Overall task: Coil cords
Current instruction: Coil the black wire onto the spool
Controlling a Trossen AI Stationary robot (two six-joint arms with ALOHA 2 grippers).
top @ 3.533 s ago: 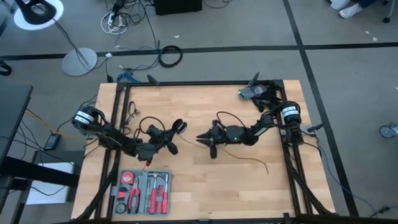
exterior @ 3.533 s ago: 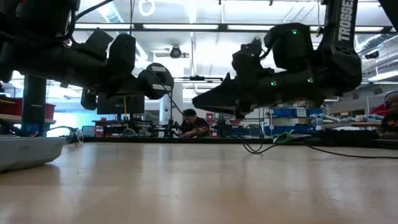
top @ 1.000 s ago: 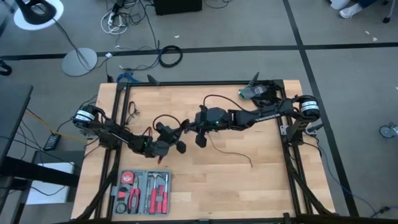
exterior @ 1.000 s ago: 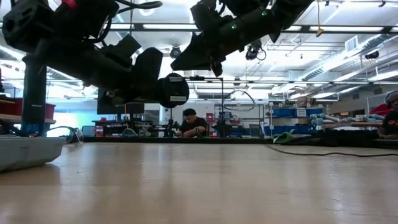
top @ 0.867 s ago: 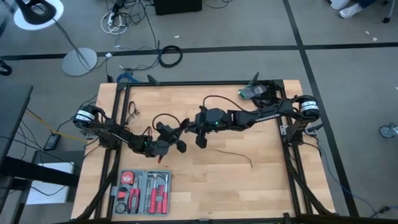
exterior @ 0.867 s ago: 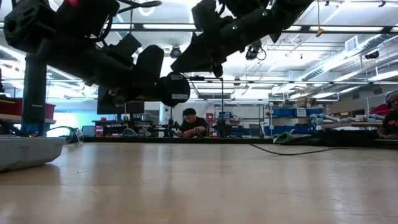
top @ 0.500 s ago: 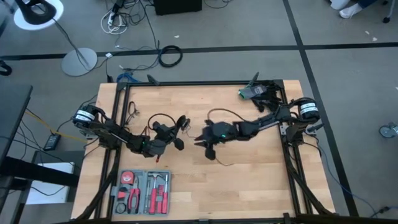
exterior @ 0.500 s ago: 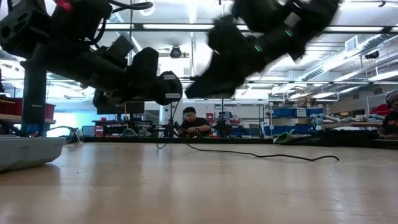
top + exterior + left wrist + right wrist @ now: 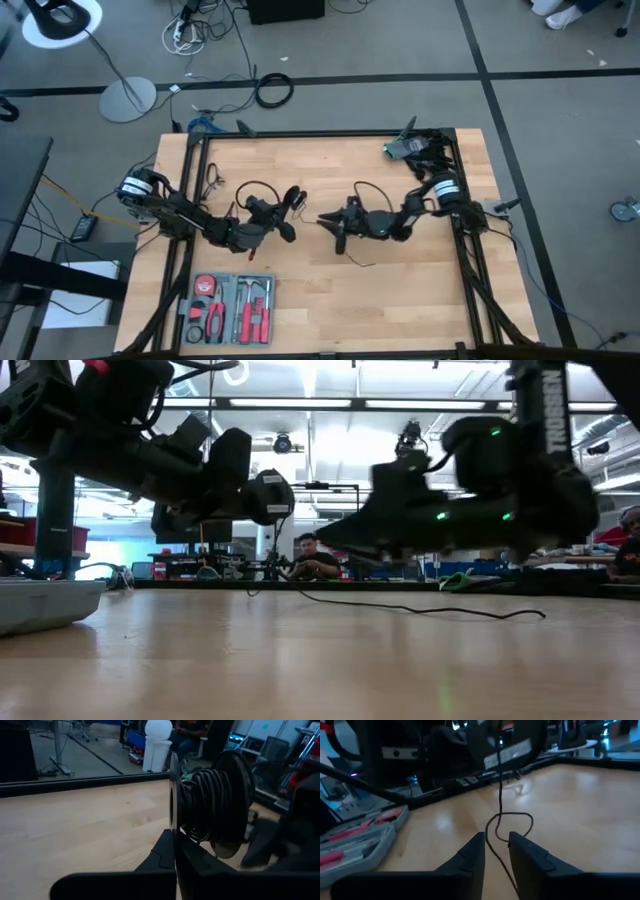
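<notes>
One spool [image 9: 212, 805], wound with black cord [image 9: 420, 608], pinched in left gripper [image 9: 283, 212]. Right gripper [image 9: 327, 222] at 3 o'clock, fingers slightly parted around cord. One tool tray [image 9: 229, 308].

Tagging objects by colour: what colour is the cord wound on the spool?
Black; the cord on the spool shows best in the left wrist view.

Tabletop [image 9: 330, 300]: pale wood planks inside a black frame.
Tool case [image 9: 228, 308]: grey, open, at the near left corner; red-handled tools inside.
Floor lamp base [image 9: 127, 100]: round, grey, on the floor beyond the tabletop.
Coiled black cable [image 9: 273, 90]: on the floor, near the lamp base.
Person [image 9: 313, 558]: seated far behind, in the room.
</notes>
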